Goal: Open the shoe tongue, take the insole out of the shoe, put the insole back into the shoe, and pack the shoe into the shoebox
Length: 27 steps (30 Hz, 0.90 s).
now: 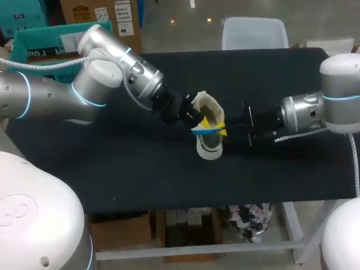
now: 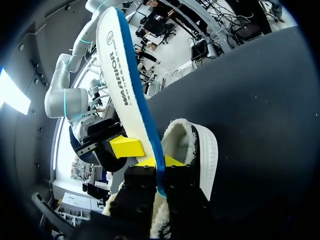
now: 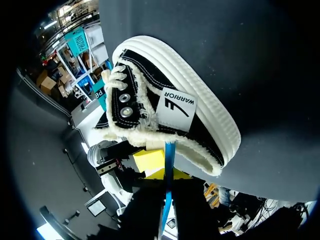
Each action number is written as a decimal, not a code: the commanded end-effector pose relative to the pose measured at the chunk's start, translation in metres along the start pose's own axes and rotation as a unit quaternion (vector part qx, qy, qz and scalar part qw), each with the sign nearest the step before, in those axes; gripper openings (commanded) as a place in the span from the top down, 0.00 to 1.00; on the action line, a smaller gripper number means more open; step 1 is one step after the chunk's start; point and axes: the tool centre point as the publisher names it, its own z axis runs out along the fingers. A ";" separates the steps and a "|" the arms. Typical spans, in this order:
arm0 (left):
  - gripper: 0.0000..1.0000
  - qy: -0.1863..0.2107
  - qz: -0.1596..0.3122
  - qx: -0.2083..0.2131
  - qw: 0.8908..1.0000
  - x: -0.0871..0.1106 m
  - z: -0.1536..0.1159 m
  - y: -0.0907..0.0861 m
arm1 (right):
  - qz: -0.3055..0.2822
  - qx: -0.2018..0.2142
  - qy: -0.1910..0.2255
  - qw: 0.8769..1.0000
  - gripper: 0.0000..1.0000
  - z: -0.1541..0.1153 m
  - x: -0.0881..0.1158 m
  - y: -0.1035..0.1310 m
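The left gripper (image 2: 159, 167) pinches one end of the white, blue-edged insole (image 2: 117, 70) between its 2 fingers, and the right gripper (image 3: 167, 176) clamps the same end from the opposite side. The fleece-lined black shoe (image 3: 200, 115) rests just beneath them on the black table (image 1: 140, 169)

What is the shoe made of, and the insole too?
The shoe looks like black canvas with stitched seams, a ribbed white rubbery sole and fluffy cream lining. The insole is probably foam: smooth white face, blue layer behind.
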 end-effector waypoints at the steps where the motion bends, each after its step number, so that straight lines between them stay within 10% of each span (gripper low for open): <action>1: 0.57 -0.001 0.002 0.004 1.000 -0.004 -0.003 -0.010 | -0.001 0.003 0.001 1.000 1.00 0.001 0.000 0.004; 6: 0.72 0.000 0.003 0.012 1.000 -0.004 -0.004 -0.017 | -0.003 0.002 0.002 1.000 1.00 -0.001 -0.001 0.002; 9: 1.00 0.003 0.001 0.014 1.000 -0.002 -0.001 -0.016 | -0.004 0.001 0.003 1.000 1.00 -0.001 -0.001 0.002; 27: 1.00 0.017 -0.027 0.015 0.999 0.010 0.005 0.016 | 0.002 -0.005 -0.014 1.000 1.00 0.008 0.008 0.021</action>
